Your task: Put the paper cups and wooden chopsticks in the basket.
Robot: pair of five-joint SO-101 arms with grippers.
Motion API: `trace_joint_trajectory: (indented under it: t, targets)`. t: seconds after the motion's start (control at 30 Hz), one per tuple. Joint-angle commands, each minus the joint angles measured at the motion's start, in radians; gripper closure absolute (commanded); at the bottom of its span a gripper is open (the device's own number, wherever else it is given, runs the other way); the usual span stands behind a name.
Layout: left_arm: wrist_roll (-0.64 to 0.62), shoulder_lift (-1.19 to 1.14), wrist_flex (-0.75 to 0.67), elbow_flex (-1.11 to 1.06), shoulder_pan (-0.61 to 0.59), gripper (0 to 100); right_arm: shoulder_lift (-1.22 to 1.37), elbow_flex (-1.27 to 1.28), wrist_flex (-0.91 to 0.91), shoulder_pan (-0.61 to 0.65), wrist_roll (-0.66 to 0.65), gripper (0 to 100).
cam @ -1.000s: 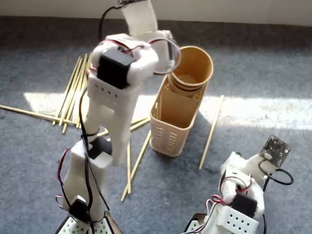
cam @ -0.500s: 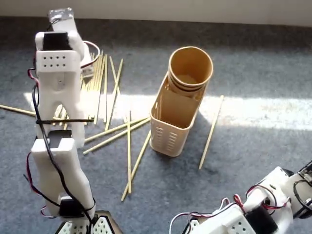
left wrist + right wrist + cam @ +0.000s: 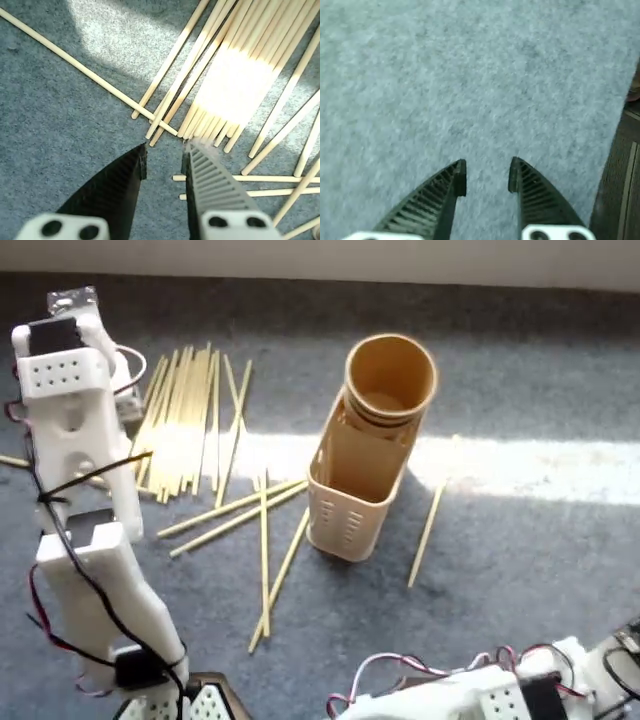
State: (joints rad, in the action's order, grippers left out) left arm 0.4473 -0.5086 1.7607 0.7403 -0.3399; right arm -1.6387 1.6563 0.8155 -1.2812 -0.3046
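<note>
My left pincer (image 3: 166,152) hangs spread and empty just above the grey carpet (image 3: 60,125), its tips beside the near ends of a fanned bundle of wooden chopsticks (image 3: 235,75). My right pincer (image 3: 487,172) is spread, holding nothing, over the same carpet. From above, loose chopsticks lie crossed between the bundle and the basket (image 3: 350,505), which holds stacked paper cups (image 3: 390,375).

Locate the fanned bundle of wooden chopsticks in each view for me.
High view: chopstick bundle left of centre, between the left arm and basket.
Left wrist view: its ends just beyond the open left gripper.
Right wrist view: grey carpet under the right gripper.
Shared landmark: the sunlit band crossing the bundle.
</note>
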Motion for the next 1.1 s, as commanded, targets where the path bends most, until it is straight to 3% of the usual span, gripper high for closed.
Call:
trace_joint_trajectory:
  t: [0.0,0.13,0.4,0.57,0.77,1.07]
  targets:
    - [0.006,0.045,0.002,0.015,0.042,87,0.002,0.165,-0.134,-0.067,0.009,83.0]
    - [0.005,0.041,0.002,0.012,0.058,87,0.007,0.140,-0.120,0.001,0.008,77.1]
    - [0.003,0.031,0.000,0.010,0.079,87,0.007,0.140,-0.010,0.392,0.011,74.3]
    - [0.006,-0.076,-0.083,0.016,0.076,87,0.007,0.140,0.122,0.535,0.012,74.3]
    - [0.087,-0.177,-0.259,0.074,0.085,87,0.007,0.140,0.143,0.572,0.009,74.3]
    - [0.095,-0.450,-0.313,0.348,0.093,87,0.008,0.140,0.143,0.567,0.009,74.3]
